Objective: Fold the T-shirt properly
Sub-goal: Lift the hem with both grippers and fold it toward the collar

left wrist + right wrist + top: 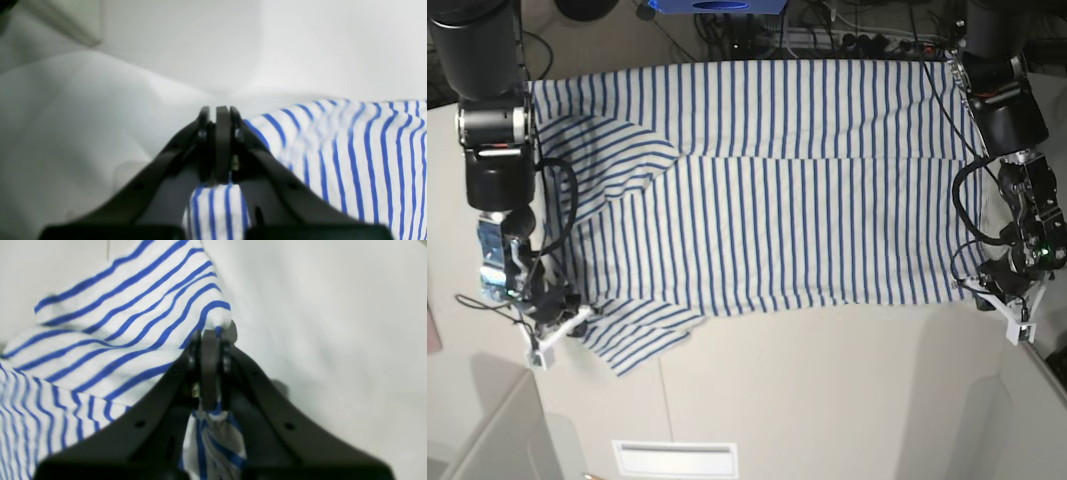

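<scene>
Both fingers (218, 115) (210, 336) pinch the T-shirt (767, 190) at its near corners, cloth spread between them.

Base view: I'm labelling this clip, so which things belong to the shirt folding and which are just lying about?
Part of the job:
- T-shirt, spread on the table
- left gripper, shut on the shirt's edge
- right gripper, shut on the shirt near its sleeve

Just lying about:
- cables behind the table
- blue object at the top edge

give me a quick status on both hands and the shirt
Left hand shut on T-shirt edge. Right hand shut on opposite corner. Shirt spread across table, partly folded. Nothing in the way.
</scene>
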Controlling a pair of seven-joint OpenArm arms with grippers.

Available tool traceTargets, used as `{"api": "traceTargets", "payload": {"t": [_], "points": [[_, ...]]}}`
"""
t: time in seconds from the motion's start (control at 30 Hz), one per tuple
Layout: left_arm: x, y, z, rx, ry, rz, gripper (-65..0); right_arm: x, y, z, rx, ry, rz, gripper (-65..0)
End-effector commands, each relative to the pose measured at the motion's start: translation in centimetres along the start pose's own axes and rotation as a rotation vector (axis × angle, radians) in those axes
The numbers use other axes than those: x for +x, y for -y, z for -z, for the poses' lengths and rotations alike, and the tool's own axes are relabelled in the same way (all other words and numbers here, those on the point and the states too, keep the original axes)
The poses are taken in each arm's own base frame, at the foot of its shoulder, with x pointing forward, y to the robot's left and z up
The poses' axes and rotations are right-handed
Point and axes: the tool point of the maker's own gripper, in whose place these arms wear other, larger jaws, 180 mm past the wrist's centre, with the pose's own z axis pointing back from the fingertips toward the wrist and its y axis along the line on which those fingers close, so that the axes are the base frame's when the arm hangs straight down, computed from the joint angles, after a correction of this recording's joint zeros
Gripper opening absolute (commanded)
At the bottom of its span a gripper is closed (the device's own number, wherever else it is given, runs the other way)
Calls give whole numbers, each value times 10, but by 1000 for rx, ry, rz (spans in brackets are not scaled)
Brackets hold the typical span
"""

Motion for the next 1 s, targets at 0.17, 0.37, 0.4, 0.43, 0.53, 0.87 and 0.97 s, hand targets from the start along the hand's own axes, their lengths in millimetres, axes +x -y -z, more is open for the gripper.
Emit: {"api": "traceTargets", "payload": {"t": [0.17, 0.37, 0.4, 0.43, 0.53, 0.87, 0.97], "points": [[26, -9, -26, 36, 69, 46, -650, 31, 3, -17, -3, 96, -26, -650], [24, -2, -42, 47, 90, 103, -650, 43, 2, -35, -2, 143, -48, -650], [20, -1, -44, 49, 74, 109, -650, 44, 3, -36, -3, 143, -50, -650], [19, -1, -46, 52, 62, 112, -650, 43, 3, -37, -4, 133, -48, -650], [6, -11, -61, 70, 63, 89, -650, 37, 4, -37, -4, 108, -49, -650], [-14, -14, -88, 54, 61, 98, -650, 30, -6, -45, 14, 122, -79, -650], [-15, -9, -98, 61, 65, 138, -650, 28, -9, -50, 18, 123, -90, -650]]}}
